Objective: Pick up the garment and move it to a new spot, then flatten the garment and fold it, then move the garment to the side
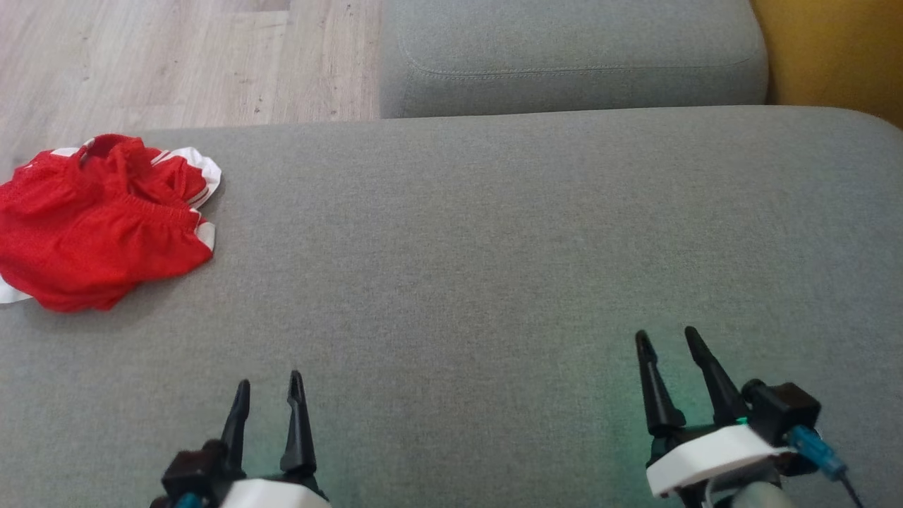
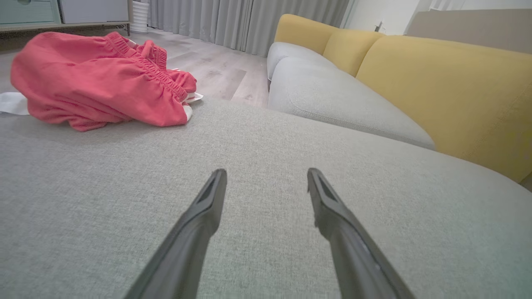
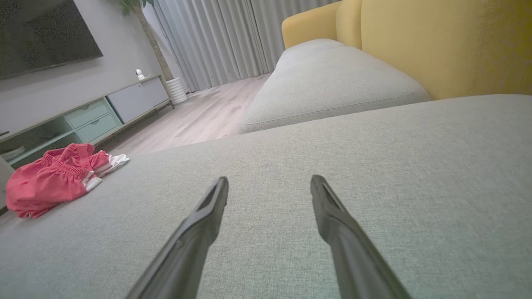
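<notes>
Garment (image 1: 99,222) is being seen crumpled, well left of the jaws; left gripper (image 1: 269,379) and right gripper (image 1: 665,333) are being held forward, wide open, empty.

Grey sofa seats (image 1: 494,282) adjoin yellow backrests (image 2: 440,83) and wooden floor (image 1: 176,63).

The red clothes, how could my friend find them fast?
Look at the big grey sofa cushion. On its far left edge, near the wooden floor, lies a crumpled garment. It is the only bright red thing, with white trim.
</notes>
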Robot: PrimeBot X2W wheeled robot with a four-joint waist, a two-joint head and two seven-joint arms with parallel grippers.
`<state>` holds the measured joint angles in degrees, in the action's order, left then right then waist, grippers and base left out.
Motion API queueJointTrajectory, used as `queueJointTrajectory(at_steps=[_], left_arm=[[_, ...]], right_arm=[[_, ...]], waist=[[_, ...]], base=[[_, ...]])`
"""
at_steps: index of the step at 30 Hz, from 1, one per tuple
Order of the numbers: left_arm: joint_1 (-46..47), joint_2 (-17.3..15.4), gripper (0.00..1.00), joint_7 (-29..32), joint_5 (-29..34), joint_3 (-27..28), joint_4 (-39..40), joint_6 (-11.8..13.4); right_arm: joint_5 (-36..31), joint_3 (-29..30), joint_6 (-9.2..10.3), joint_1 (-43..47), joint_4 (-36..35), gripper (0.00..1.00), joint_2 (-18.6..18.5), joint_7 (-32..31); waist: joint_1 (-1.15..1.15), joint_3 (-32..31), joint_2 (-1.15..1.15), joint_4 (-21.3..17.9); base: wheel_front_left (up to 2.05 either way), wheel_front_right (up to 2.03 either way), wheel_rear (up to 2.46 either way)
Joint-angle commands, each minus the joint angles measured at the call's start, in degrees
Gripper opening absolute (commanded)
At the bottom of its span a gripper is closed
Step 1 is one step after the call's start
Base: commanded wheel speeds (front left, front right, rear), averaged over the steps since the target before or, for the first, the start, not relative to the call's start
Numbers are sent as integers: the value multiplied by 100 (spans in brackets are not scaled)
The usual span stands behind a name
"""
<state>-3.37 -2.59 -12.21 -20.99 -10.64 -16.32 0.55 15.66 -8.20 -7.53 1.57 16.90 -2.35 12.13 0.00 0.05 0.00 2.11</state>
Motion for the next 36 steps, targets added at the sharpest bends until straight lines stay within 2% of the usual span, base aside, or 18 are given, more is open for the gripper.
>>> queueJointTrajectory(at_steps=[1, 11, 31, 36], left_arm=[[92, -30, 100, -108, 188, 122, 132, 45], [78, -32, 100, -279, 688, 58, 68, 113], [73, -74, 100, -250, 472, 54, 8, 114], [103, -88, 100, -238, 473, 15, 24, 130]], right_arm=[[-225, -177, 4, -278, -158, 100, -49, 117], [-878, -276, 4, -287, -158, 100, -53, 286], [-829, -219, 4, -276, -182, 100, -53, 286], [-853, -143, 4, -237, -224, 100, -53, 286]], waist=[[0, 2, 0, 2], [0, 8, 0, 17], [0, 0, 0, 32], [0, -8, 0, 214]], base=[[0, 0, 0], [0, 0, 0], [0, 0, 0], [0, 0, 0]])
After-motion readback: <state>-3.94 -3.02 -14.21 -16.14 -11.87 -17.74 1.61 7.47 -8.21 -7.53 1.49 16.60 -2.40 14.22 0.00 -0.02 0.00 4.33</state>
